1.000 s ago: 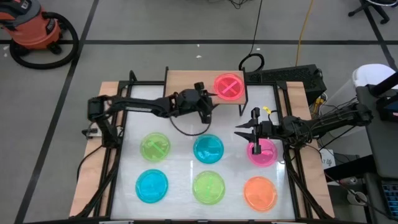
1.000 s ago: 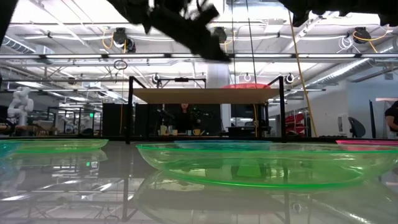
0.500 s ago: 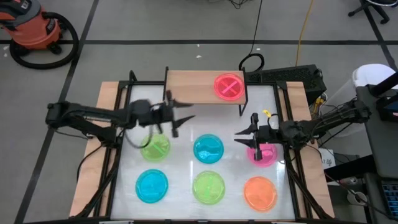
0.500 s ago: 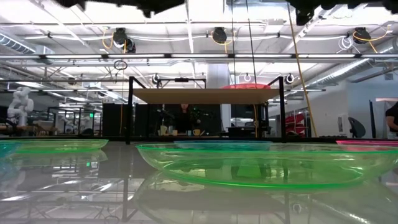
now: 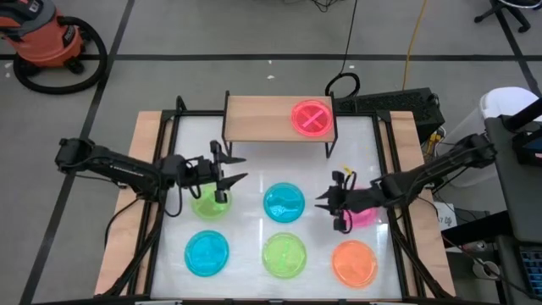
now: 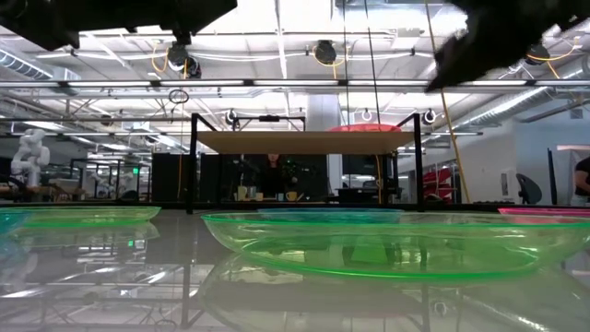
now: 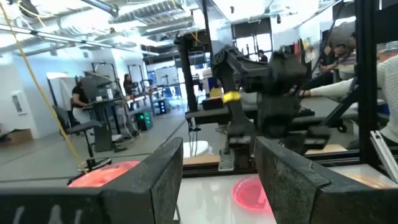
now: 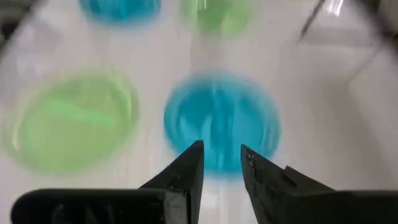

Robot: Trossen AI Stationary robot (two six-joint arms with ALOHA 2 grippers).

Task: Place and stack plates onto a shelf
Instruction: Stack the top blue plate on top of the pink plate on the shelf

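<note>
The light-wood shelf [image 5: 267, 119] stands at the table's far edge on black legs, with one pink plate [image 5: 312, 117] lying flat on its right half. Six plates lie flat on the white table: green [image 5: 210, 202], blue [image 5: 284, 203] and pink [image 5: 362, 212] in the far row, blue [image 5: 207, 252], green [image 5: 284, 254] and orange [image 5: 354, 263] in the near row. My left gripper [image 5: 229, 172] hovers open above the far-left green plate. My right gripper [image 5: 324, 202] is open, its fingers a little apart, between the middle blue plate [image 8: 221, 124] and the pink one, pointing at the blue.
Black frame rails run along the table's left and right sides [image 5: 161, 212]. Cables and a large black case lie behind the table, to the right of the shelf. The shelf's left half is bare wood [image 5: 254, 119]. In the low view the near green plate [image 6: 387, 244] fills the foreground.
My left gripper has drawn back from the shelf toward the table's left and near side, ending above the far-left green plate. My right gripper has moved down and a little toward the near edge, still by the pink table plate. No plate has moved.
</note>
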